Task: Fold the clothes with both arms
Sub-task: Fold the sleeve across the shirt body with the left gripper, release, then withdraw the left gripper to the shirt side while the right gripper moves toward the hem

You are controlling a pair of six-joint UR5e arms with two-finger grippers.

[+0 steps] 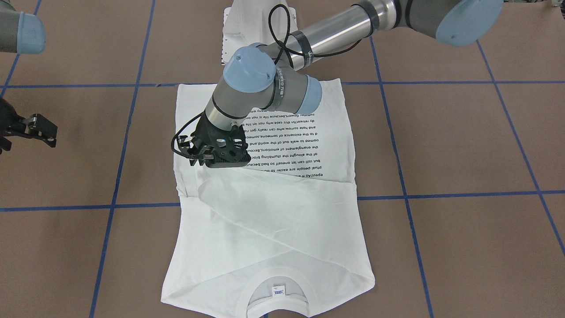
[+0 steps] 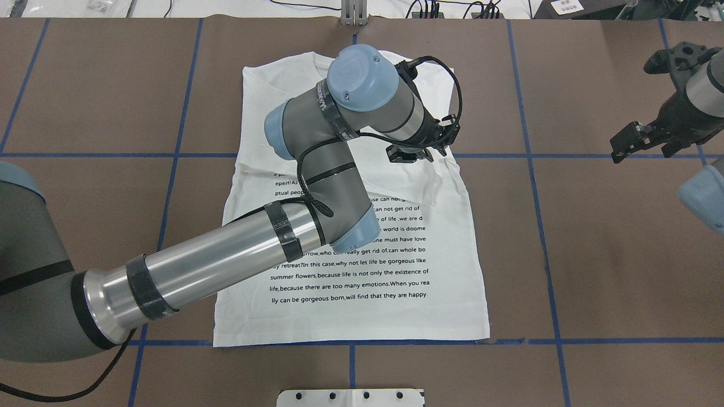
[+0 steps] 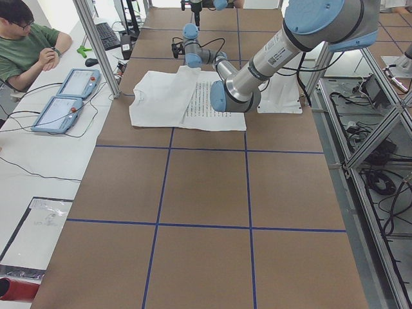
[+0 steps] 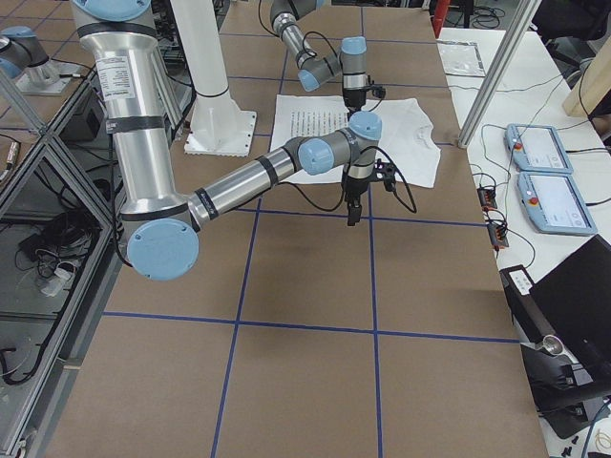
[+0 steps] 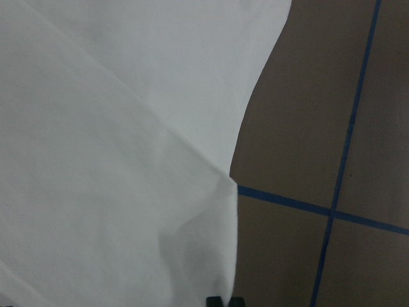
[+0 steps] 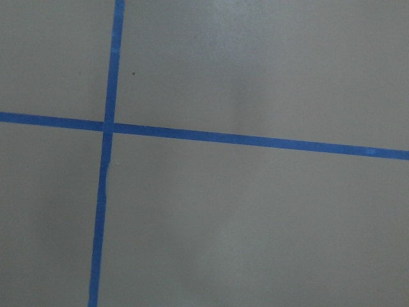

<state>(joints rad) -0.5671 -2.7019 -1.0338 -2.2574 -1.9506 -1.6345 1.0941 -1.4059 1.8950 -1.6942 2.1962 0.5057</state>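
Observation:
The white T-shirt (image 1: 273, 221) lies flat on the brown table, printed text up, collar and neck label (image 1: 278, 290) on the side far from me. Both sleeves are folded in across the chest. It also shows in the overhead view (image 2: 350, 294) and the left wrist view (image 5: 115, 160). My left gripper (image 1: 197, 162) hangs over the shirt's edge on my right side, near a folded sleeve (image 2: 416, 157). Its fingertips (image 5: 216, 300) sit together, shut, with cloth pinched between them. My right gripper (image 1: 44, 131) is open and empty above bare table, well off the shirt (image 2: 642, 146).
The white pedestal base (image 2: 350, 397) stands at the table's near edge by the shirt's hem. Blue tape lines (image 6: 255, 139) grid the brown table. An operator (image 3: 26, 45) and two teach pendants (image 3: 67, 96) are beyond the far side.

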